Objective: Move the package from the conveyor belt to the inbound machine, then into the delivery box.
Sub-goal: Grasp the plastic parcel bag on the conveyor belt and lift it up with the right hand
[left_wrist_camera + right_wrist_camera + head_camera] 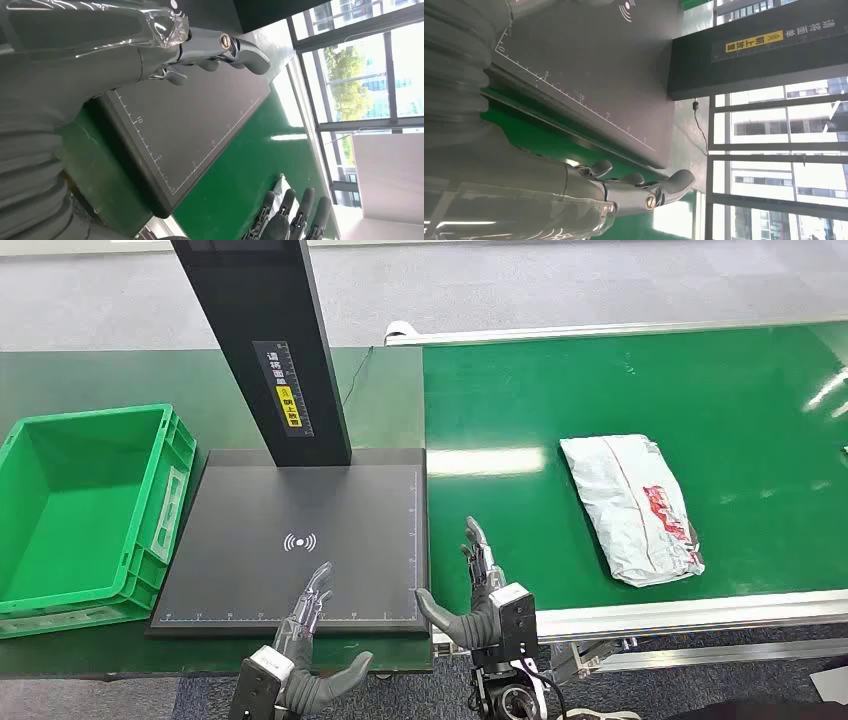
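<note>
Package (632,507) lies on conveyor belt (520,390), untouched. Scanner plate (300,540) and green box (70,500) hold nothing. Left hand (305,655), right hand (487,602) spread, holding nothing. All steps remain.

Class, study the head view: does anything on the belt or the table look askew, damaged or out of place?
Only mildly: the crumpled white plastic package lies at a slant on the green conveyor belt rather than square to its edges. The green plastic crate and the black scanner platform sit neatly.

White package (633,506) flat on green conveyor belt (700,380).
</note>
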`<state>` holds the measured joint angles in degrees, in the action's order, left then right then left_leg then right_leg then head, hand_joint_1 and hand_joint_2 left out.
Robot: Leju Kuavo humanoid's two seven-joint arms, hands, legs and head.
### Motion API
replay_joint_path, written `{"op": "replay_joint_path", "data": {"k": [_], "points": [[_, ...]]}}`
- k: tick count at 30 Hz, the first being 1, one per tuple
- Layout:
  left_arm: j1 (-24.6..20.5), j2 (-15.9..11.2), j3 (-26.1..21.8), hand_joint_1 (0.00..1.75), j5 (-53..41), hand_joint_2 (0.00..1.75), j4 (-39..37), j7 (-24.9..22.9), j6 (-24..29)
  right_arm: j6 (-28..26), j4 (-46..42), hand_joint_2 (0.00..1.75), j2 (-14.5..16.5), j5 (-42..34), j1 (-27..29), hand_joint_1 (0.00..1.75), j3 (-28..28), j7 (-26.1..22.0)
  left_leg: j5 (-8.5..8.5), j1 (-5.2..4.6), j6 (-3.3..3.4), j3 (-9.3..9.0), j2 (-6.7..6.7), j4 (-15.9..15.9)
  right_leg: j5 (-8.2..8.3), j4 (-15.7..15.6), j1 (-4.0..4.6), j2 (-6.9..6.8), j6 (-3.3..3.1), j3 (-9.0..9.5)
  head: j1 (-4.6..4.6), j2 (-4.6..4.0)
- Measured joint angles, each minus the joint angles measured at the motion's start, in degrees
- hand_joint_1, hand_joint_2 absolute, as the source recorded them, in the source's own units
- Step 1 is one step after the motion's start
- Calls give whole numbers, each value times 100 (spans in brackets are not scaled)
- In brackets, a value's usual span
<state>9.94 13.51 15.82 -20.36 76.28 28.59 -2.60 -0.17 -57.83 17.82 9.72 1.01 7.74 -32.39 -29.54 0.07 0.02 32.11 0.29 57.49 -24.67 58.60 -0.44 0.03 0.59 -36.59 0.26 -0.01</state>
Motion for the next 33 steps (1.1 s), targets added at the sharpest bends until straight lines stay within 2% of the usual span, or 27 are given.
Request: {"op": "replay_joint_path", "data": {"k": [6,12,15,18,22,29,33], "points": [[-1,7,-15,0,-1,175,0,0,-12,-271,-89,175,-20,288,6,0,2,44,0,0,0,0,0,0,0,0,0,0,0,0,0,0],[-1,11,-27,0,2,175,0,3,-51,-477,-726,175,-128,881,29,0,8,445,0,0,0,0,0,0,0,0,0,0,0,0,-1,-1],[-6,10,-37,0,24,175,-8,55,-85,-690,-884,175,-279,1552,-71,0,15,821,0,-1,0,0,1,1,0,-1,0,0,0,1,-2,-1],[-30,9,-62,0,90,175,-37,149,-167,-791,-632,175,-656,2161,-471,0,-94,1359,0,-3,2,-2,1,1,2,-2,-2,0,2,6,-1,-1],[-109,9,-91,0,129,175,-94,203,-254,-1088,581,175,-1356,2822,-1372,0,-482,1757,8,-11,14,-7,-7,5,8,-3,-12,-7,9,19,0,-1],[-181,-2,-114,0,169,175,-156,211,-296,-1160,2307,175,-2375,3344,-2666,0,-1061,2398,10,-15,18,-4,-21,7,12,-2,-15,-11,13,14,-4,0],[-186,-12,-133,0,177,175,-164,234,-334,-1277,2880,175,-2898,3887,-3222,0,-1172,3113,10,-14,18,4,-24,7,12,-2,-15,-17,14,8,-3,-1]]}}
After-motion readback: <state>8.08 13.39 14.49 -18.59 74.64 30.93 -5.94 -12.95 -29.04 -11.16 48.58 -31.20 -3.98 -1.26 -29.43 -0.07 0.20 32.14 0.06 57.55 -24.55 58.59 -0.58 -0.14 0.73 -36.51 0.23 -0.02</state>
